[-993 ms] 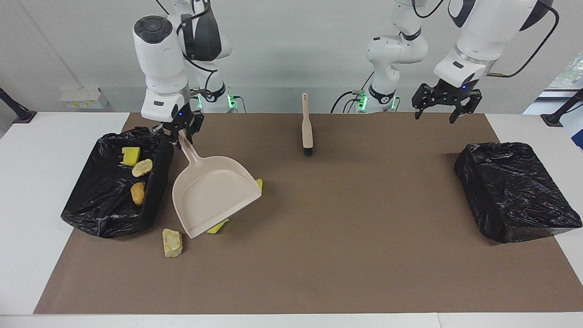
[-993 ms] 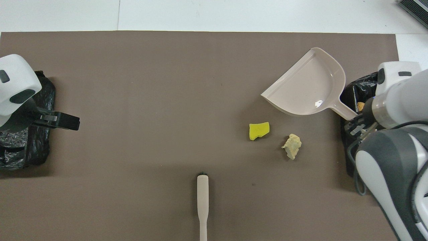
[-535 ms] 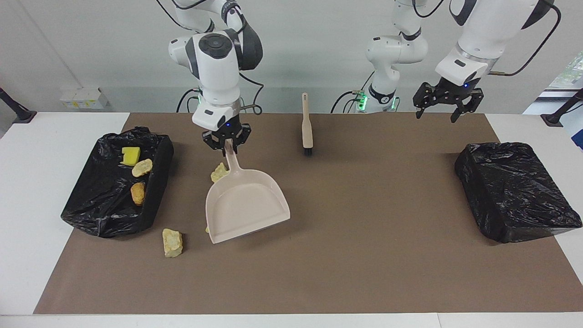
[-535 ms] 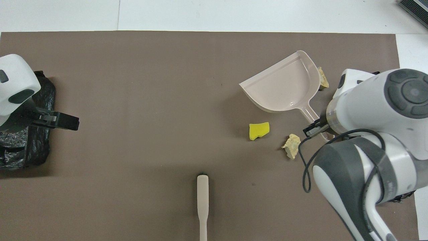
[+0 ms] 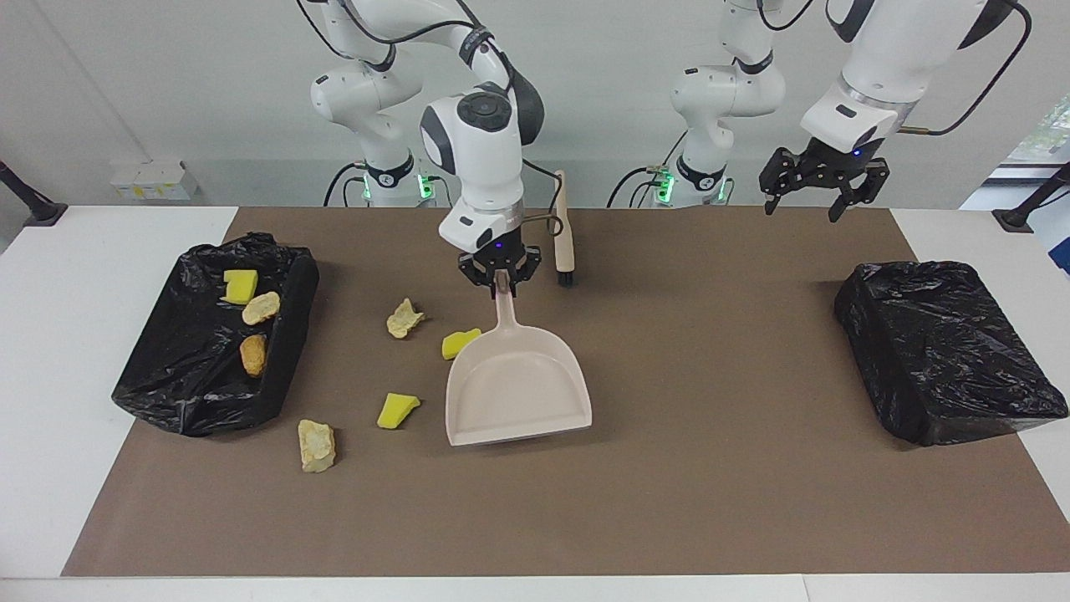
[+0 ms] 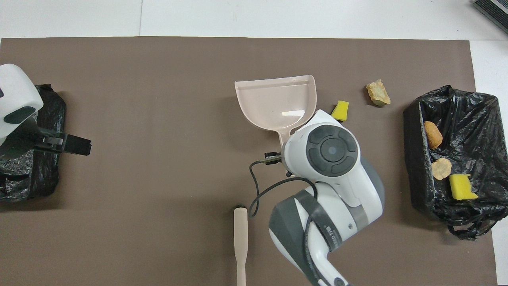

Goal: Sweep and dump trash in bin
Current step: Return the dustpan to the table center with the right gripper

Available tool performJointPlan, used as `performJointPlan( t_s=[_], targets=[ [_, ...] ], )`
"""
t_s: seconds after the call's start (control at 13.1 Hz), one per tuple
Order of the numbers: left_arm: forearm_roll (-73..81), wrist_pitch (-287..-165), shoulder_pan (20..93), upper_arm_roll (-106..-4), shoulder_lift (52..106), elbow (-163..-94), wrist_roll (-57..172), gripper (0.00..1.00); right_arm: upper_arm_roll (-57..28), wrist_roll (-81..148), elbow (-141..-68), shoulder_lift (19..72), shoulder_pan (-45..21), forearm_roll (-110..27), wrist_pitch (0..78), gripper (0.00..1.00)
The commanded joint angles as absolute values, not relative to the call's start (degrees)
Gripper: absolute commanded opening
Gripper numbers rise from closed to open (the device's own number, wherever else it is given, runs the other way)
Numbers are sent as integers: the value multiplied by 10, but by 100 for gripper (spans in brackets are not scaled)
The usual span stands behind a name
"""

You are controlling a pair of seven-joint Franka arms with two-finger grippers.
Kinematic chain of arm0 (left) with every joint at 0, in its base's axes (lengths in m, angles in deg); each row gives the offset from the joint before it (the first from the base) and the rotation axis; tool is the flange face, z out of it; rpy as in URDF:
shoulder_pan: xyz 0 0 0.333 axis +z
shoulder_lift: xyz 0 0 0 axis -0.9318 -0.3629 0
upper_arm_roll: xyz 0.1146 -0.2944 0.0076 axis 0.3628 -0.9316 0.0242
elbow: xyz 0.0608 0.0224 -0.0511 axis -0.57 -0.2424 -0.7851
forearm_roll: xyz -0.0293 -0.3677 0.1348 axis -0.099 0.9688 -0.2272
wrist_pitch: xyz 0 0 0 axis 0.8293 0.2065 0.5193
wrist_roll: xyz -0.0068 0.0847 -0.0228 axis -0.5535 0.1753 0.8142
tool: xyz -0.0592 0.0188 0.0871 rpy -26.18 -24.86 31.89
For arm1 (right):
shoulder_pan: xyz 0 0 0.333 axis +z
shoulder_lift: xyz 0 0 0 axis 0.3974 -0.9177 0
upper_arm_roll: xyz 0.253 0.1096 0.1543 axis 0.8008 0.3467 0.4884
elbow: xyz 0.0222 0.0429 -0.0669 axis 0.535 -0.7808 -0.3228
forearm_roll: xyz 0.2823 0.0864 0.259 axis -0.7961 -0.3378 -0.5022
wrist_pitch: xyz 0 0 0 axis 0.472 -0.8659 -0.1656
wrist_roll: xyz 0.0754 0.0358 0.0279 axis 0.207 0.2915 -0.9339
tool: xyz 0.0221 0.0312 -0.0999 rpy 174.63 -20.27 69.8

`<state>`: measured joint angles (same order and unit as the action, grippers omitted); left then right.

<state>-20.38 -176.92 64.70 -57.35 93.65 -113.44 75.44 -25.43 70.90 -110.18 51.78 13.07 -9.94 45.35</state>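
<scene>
Since a second ago, we see the right end effector (image 5: 501,280) has carried the dustpan (image 5: 516,386) away from the trash-holding bin (image 5: 175,359) toward the middle of the brown mat (image 5: 710,468).

Facing view: the right end effector is clenched on the dustpan's handle, with the scoop's open edge pointing away from the robots. Three pieces of trash lie inside the bin at the right arm's end of the surface: a yellow sponge (image 5: 241,286), a beige lump (image 5: 261,308) and an orange-brown lump (image 5: 253,354). Four more lie on the mat between bin and dustpan: a beige lump (image 5: 405,318), a yellow sponge (image 5: 459,343) just beside the scoop, another yellow sponge (image 5: 397,410), and a beige chunk (image 5: 317,446). The brush (image 5: 563,230) lies near the robots. The left end effector (image 5: 820,201) hangs released, well above the mat, near a second black bin (image 5: 949,351); that arm waits.

Overhead view: the right arm's white wrist hides the dustpan (image 6: 278,103) handle. We see one yellow sponge (image 6: 340,111) and one beige chunk (image 6: 378,93) beside the scoop, and three pieces inside the bin (image 6: 476,119).
</scene>
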Motion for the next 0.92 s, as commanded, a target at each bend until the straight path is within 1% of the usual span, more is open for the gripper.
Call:
performJointPlan(
  t_s=[0.0,0.15,0.38,0.53,0.69,0.76,0.84],
  targets=[
    [-211,-1756,656,-577,939,-1128,762,100,-258,784,-1067,465,174,-101,476,0],
    [-211,-1756,656,-575,940,-1129,763,100,-261,834,-1028,413,207,-102,476,0],
    [-211,-1757,656,-575,940,-1130,763,100,-260,867,-988,373,225,-101,476,0],
    [-211,-1757,656,-575,940,-1130,763,100,-259,869,-967,357,226,-98,475,0],
    [-211,-1757,656,-575,940,-1131,763,100,-259,869,-967,358,226,-99,475,0],
    [-211,-1757,656,-575,940,-1130,763,100,-260,867,-967,359,227,-92,471,32],
    [-211,-1757,656,-575,940,-1131,763,100,-259,867,-967,361,227,-76,465,99]
  ],
)
